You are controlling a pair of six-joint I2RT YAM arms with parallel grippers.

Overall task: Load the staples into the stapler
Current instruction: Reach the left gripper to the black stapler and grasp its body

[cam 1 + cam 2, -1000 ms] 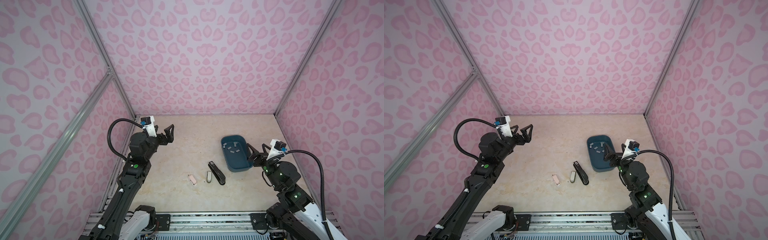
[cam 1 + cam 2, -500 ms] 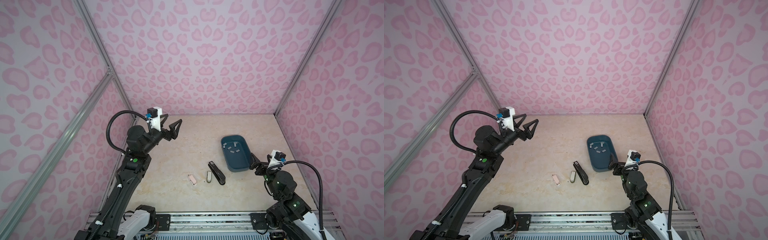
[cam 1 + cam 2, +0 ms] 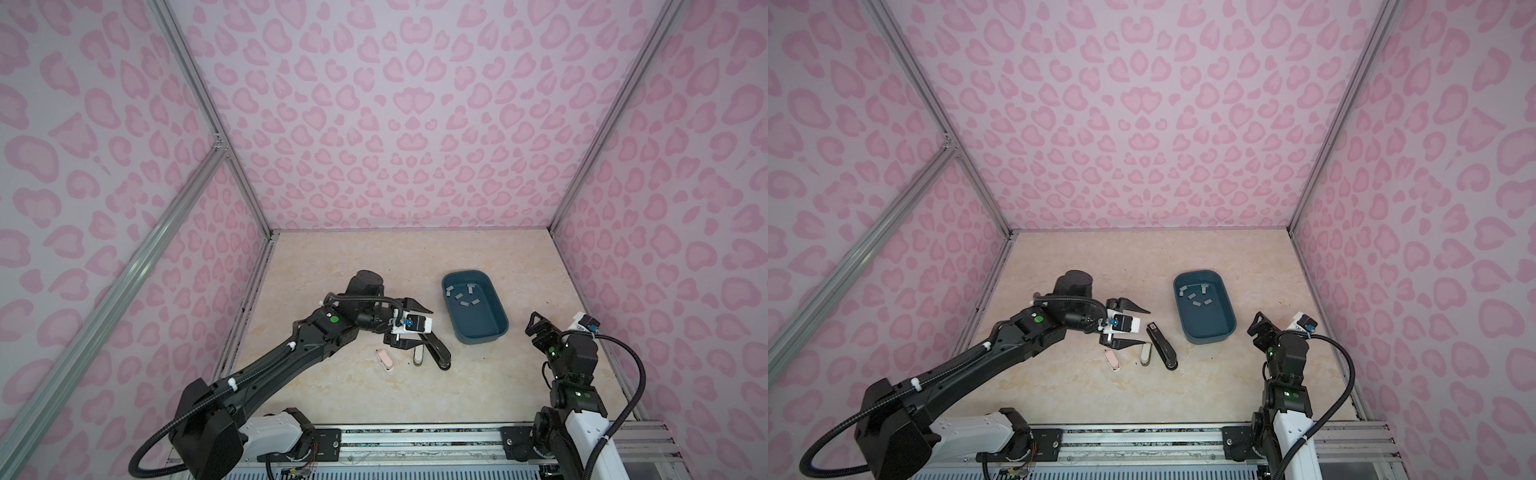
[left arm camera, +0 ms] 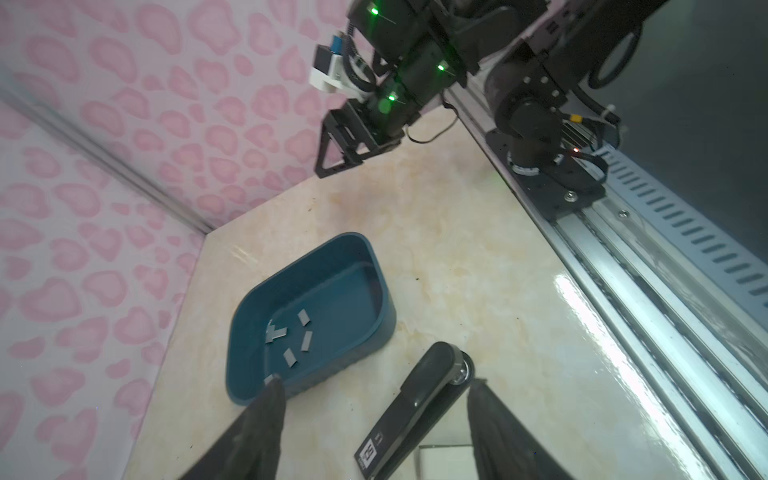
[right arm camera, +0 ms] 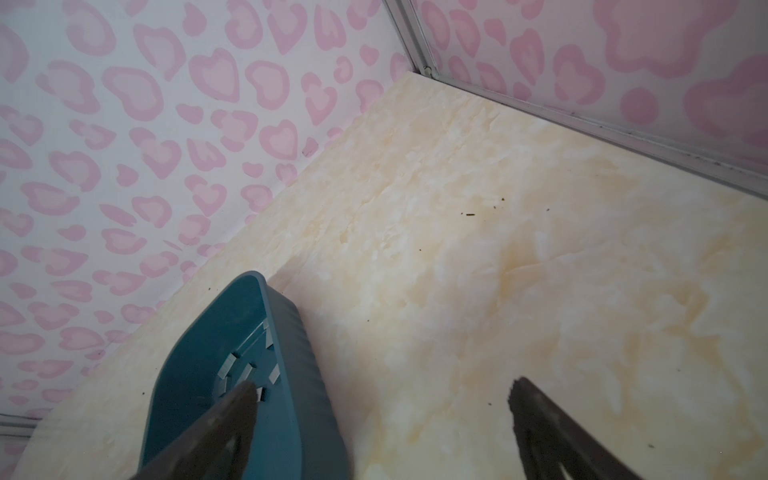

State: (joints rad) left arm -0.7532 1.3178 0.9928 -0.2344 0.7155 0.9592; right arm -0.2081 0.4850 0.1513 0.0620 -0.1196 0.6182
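Lower the left gripper (image 3: 1146, 327), open and empty, straight over the black stapler (image 3: 1163, 349) seen between its 2 jaws. Center on the body and close gently, without pushing it sideways. Leave for later the staples (image 3: 1192, 296), loose in the blue tray (image 3: 1208, 338) just beside. Hold the right gripper (image 5: 382, 386), wide open and empty, near the tray.

The black left arm stretches forward, long and low, wrist rolled sideways; the left pincer (image 3: 1147, 327) has its jaws apart, apparently gripping nothing. The black right arm is folded upright, the right pincer (image 3: 1255, 323) spread wide.
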